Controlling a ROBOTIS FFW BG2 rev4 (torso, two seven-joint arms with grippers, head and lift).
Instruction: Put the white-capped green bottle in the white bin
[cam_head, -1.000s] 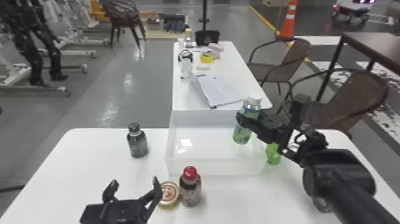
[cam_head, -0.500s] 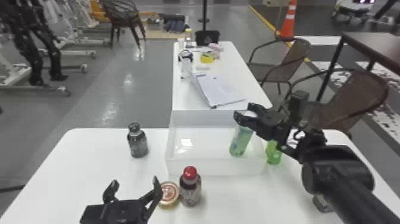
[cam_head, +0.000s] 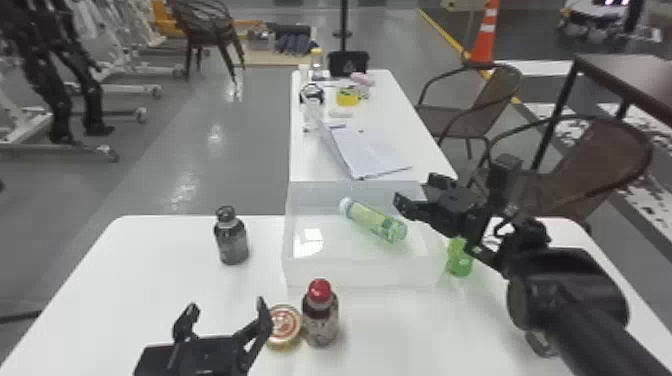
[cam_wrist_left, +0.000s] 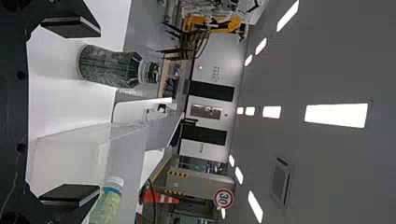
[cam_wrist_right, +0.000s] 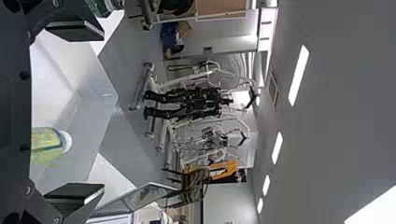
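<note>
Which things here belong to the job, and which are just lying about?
Part of the job:
- white bin
- white-capped green bottle, lying in it
- right tool, open

Just lying about:
- dark bottle
- red-capped bottle
- round lidded item beside it
- green item beside the bin
- papers

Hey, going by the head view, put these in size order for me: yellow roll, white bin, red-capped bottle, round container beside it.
Largest to smallest as they look:
1. White bin
2. Red-capped bottle
3. Round container
4. Yellow roll
</note>
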